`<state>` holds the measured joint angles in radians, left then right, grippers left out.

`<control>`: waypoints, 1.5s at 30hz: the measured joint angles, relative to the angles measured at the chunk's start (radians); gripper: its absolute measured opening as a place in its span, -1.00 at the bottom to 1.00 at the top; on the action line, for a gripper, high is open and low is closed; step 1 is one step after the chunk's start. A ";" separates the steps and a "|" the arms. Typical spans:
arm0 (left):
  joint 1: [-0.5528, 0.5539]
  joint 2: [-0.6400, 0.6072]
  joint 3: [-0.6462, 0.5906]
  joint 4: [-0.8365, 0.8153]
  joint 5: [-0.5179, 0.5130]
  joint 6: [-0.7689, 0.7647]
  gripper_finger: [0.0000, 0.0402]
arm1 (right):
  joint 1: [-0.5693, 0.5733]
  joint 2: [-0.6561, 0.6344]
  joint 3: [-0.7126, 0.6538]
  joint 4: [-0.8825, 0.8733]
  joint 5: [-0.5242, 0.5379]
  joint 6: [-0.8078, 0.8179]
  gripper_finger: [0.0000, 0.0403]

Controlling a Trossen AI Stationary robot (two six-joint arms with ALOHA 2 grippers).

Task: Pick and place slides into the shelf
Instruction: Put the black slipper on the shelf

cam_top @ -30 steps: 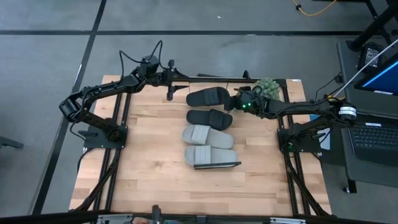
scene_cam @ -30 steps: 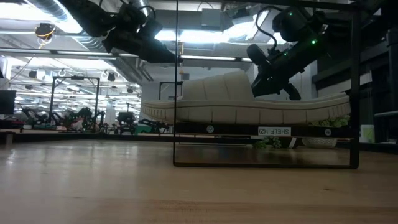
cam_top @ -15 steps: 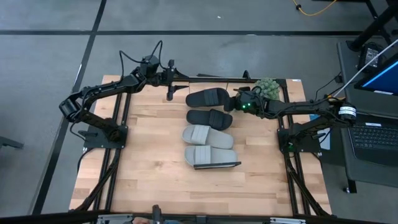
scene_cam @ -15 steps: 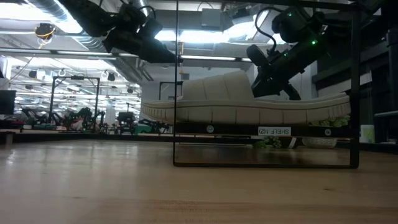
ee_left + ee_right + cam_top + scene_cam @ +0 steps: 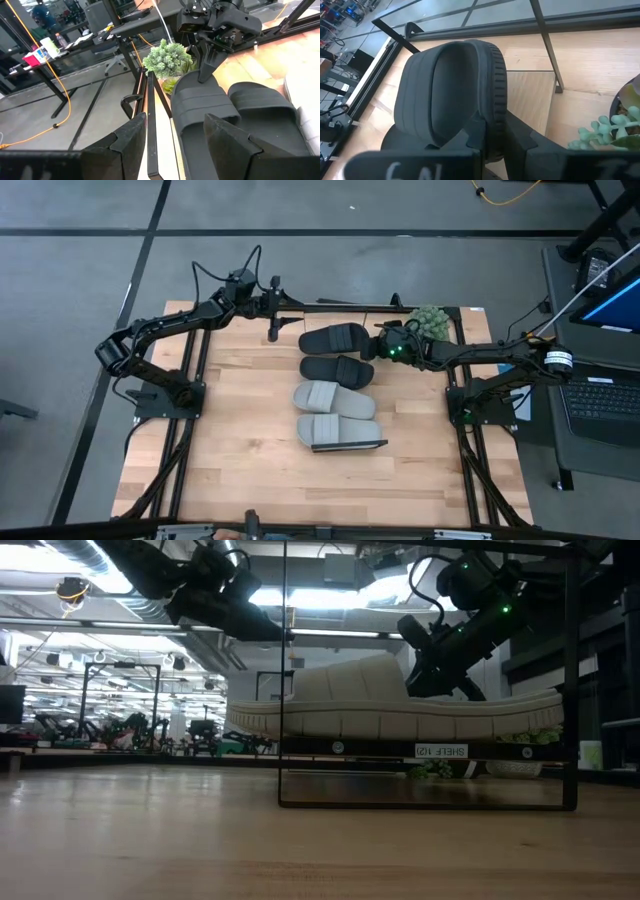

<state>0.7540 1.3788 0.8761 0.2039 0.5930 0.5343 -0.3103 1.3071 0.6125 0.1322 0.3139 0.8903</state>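
Note:
Four slides lie in a column at the table's middle: two black ones on the far side and two light grey ones on the near side. The shelf's thin black wire frame stands around them; in the low view the near grey slide sits raised above the tabletop. My right gripper is shut on the far black slide. My left gripper is open at the frame's far bar, its fingers empty in the air. My right gripper pinches the far black slide's rim between its two fingers, at the end nearest the potted plant. The fingers come from the table's right, slanting down. Whether the slide is clear of what is under it, I cannot tell.
A green potted plant stands at the table's far right, just behind my right gripper; it also shows in the left wrist view. Bare wooden tabletop lies left of and nearer than the slides.

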 joint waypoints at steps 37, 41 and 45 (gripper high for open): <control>0.000 0.000 0.000 0.019 -0.002 -0.003 -0.05 | 0.001 0.091 0.002 0.002 0.034 -0.087 -0.81; 0.000 0.000 0.000 0.019 -0.002 -0.004 -0.05 | 0.000 0.091 0.001 -0.008 0.033 -0.068 -0.65; 0.000 0.000 0.000 0.019 -0.002 -0.004 -0.05 | 0.000 0.091 0.001 -0.048 0.033 -0.067 -0.56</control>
<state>0.7540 1.3792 0.8764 0.2230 0.5915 0.5304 -0.3103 1.3983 0.6132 0.0840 0.3470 0.8232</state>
